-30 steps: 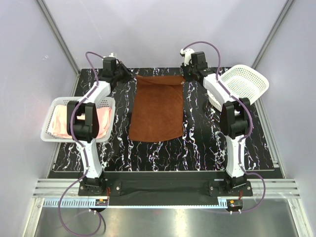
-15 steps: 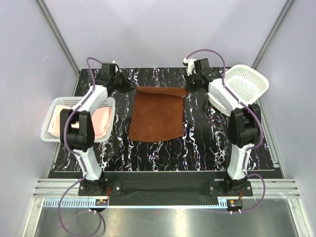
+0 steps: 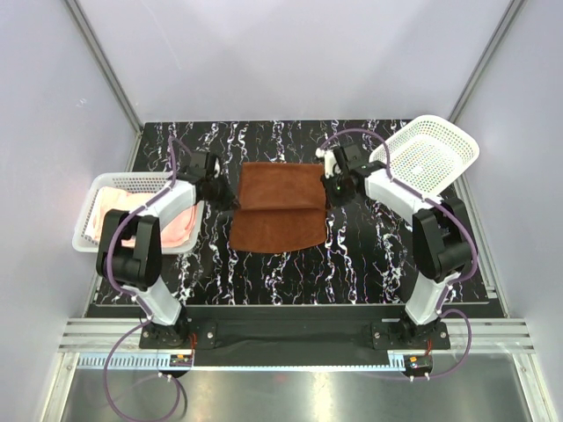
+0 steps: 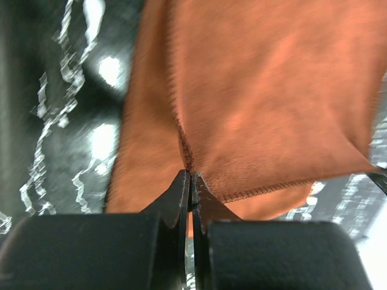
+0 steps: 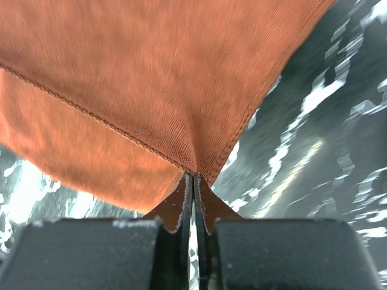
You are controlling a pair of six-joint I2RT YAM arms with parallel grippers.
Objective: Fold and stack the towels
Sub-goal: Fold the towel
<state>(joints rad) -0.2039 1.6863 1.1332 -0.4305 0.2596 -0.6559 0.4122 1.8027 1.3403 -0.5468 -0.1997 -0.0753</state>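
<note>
Towel (image 3: 280, 198) rust-brown, half-folded; left end effector (image 4: 191, 176), right end effector (image 5: 193, 177) clamped on its corners.

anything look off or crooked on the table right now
Nothing spilled or damaged. The rust-brown towel is mid-fold, two corners pinched by the left gripper and right gripper; its near edge runs slightly askew. The empty white basket on the right looks tilted and reaches past the edge of the table.
</note>
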